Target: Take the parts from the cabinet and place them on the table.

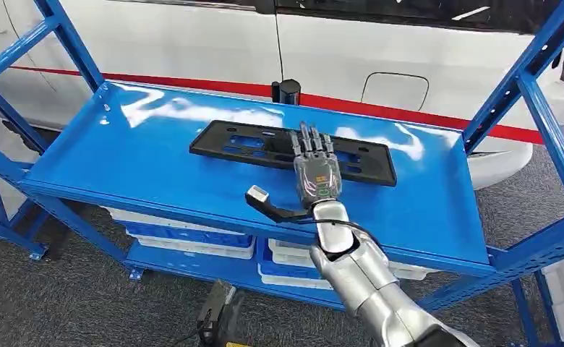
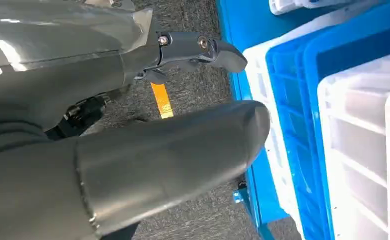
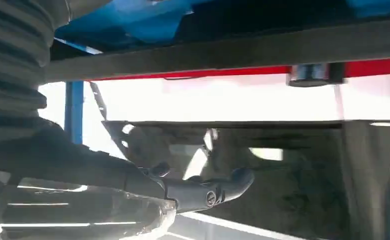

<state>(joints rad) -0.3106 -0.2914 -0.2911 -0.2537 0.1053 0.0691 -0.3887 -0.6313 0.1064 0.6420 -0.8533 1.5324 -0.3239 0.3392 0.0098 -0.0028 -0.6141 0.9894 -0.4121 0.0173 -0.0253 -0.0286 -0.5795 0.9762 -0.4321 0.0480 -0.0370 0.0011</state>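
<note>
The robot's right hand (image 1: pixel 315 170) reaches across the blue shelf (image 1: pixel 120 163) of an open metal rack, palm down, its fingers stretched flat over the near edge of a long black plastic part (image 1: pixel 250 144); nothing is gripped yet, and whether the fingertips touch the part cannot be told from the head view. The part lies flat along the middle of the shelf, lengthwise, probably so that it can be reached from the front; the flat, extended hand suggests an approach to slide or hook the thin piece rather than pinch it from above. The left hand (image 2: pixel 133 165) hangs low beside the rack, its thumb and a dark finger apart with nothing between them, near the white and blue crates (image 2: pixel 333 100) on the lower shelf; a white vehicle (image 1: pixel 409 65) with a red stripe stands behind the rack.
</note>
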